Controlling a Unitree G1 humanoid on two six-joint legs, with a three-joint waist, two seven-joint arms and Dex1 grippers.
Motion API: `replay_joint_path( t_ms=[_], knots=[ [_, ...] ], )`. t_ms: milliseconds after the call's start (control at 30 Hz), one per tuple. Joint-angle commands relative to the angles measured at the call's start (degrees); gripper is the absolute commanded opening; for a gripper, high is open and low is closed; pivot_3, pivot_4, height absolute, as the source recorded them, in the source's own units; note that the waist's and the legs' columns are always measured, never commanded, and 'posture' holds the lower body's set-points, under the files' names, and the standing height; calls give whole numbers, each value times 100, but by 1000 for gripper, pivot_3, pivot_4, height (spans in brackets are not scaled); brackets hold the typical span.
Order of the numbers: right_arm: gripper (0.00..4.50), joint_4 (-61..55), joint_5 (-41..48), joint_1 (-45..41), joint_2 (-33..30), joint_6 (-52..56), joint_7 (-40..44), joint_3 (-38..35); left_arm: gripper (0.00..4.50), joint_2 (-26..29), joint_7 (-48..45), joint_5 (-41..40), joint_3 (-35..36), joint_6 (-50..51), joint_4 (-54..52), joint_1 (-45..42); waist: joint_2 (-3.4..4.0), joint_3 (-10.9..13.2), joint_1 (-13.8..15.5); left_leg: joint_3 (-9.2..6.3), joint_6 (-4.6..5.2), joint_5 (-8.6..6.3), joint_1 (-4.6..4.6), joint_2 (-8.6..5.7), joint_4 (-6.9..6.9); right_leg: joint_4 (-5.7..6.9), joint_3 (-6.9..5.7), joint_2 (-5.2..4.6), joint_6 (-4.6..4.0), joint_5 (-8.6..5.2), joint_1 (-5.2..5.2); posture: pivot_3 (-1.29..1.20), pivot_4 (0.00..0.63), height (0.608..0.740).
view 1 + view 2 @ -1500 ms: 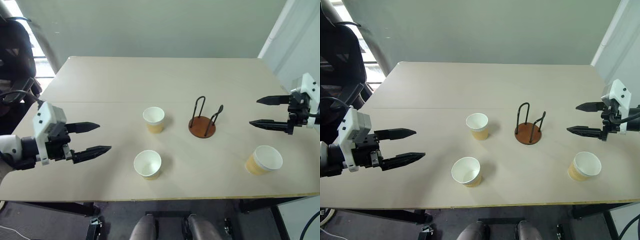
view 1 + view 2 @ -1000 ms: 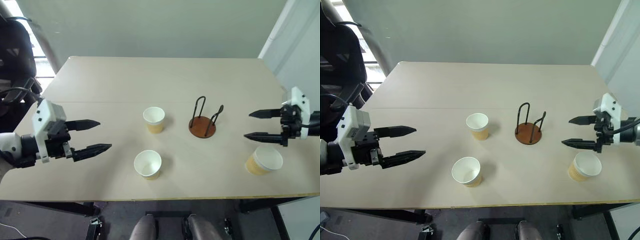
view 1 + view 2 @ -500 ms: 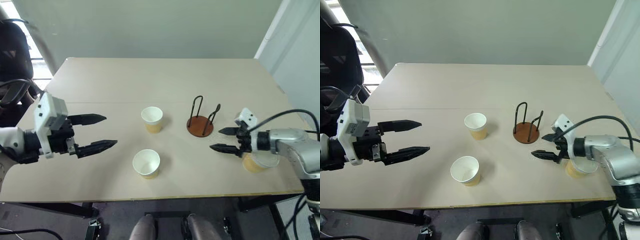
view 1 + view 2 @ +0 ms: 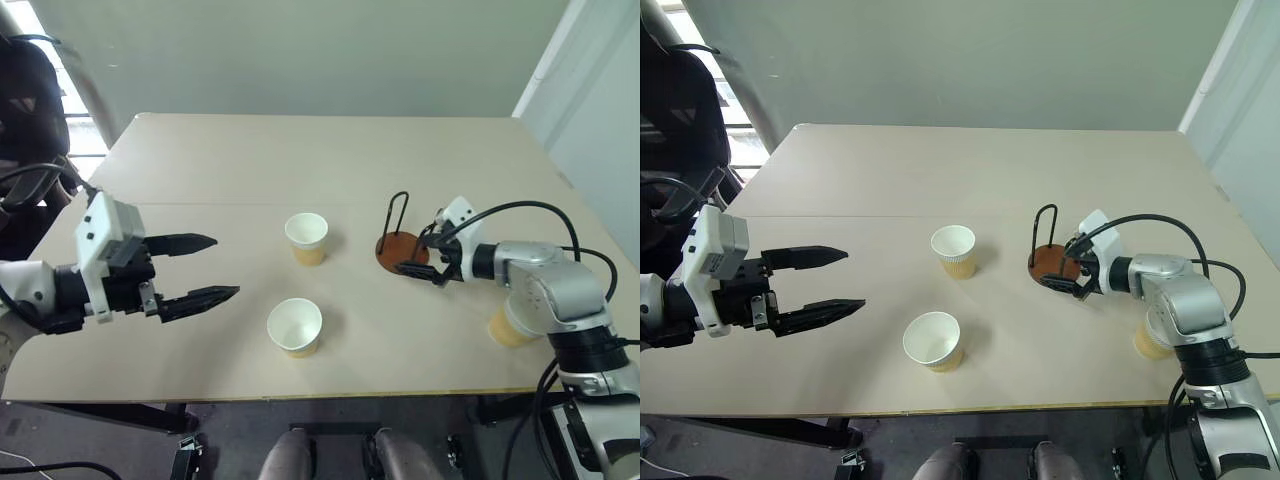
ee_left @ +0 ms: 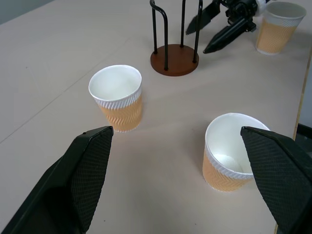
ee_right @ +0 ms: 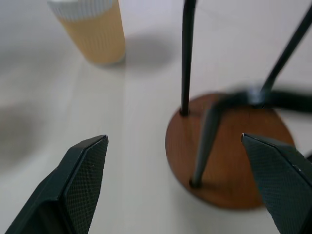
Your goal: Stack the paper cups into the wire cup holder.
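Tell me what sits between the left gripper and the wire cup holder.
Two paper cups stand between the left gripper and the wire cup holder, seen from the head views.

Right gripper point(image 4: 422, 255) crowds the wire cup holder point(image 4: 403, 250); open tabletop point(image 4: 300, 160) lies beyond.

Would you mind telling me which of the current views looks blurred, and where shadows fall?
Right wrist view: the wire cup holder is smeared, its loops soft. Left wrist view: crisp; each paper cup casts a faint shadow on the table. Eye views: evenly lit, no glare.
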Motion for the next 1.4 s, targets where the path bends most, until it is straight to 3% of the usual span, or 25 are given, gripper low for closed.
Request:
replay_joint_path(
  t_ms=[33, 133, 433, 533, 800, 967, 1400],
  knots=[
    [4321, -35, -59, -186, -14, -146, -40, -87, 4498, 9, 44, -74, 243, 12, -142, 22, 0, 0, 3, 0, 0, 0, -1, 0, 0, 0, 0, 0, 0, 0, 0, 0, 150, 740],
    [3528, -26, -84, -187, -37, -175, -9, -77, 4500, 12, 41, -74, 259, 3, -140, 50, 0, 0, 1, 0, -3, -2, -1, 0, 0, -2, 0, 0, -1, 0, -1, 0, 150, 740],
    [110, -107, -142, -64, -159, -282, 182, 56, 4500, -8, 14, -57, 238, -44, -95, 74, 0, 0, 1, 0, -6, -3, -2, 1, -1, -1, 0, 0, -3, -1, -3, 0, 150, 740],
    [19, -192, -82, -14, -205, -274, 359, 109, 4500, -7, 15, -53, 221, -50, -90, 64, 0, 0, 0, 0, -6, -4, -2, 1, -2, -1, 0, 0, -5, -2, -3, 0, 150, 740],
    [19, -1507, 697, 666, -1158, -413, 2281, 413, 4500, 27, -9, -49, 181, -45, -91, 44, -4, -2, 3, 0, -15, -11, -8, 1, -3, -7, 0, 1, -14, -12, -2, 0, 150, 740],
    [19, -2181, 1045, 1021, -1451, -572, 2894, 503, 4500, 64, -40, -45, 154, -40, -72, 13, -7, -2, 2, 0, -17, -10, -8, 1, -3, -8, 1, 4, -37, -30, 0, 0, 150, 740],
    [19, -2164, 689, 1119, -1353, -1228, 2924, 761, 4500, 126, -58, -33, 144, 1, -95, -15, -10, 0, -3, 1, -10, 5, -5, 2, 6, -6, 8, 7, -46, -36, 2, 0, 150, 740]
  ],
)
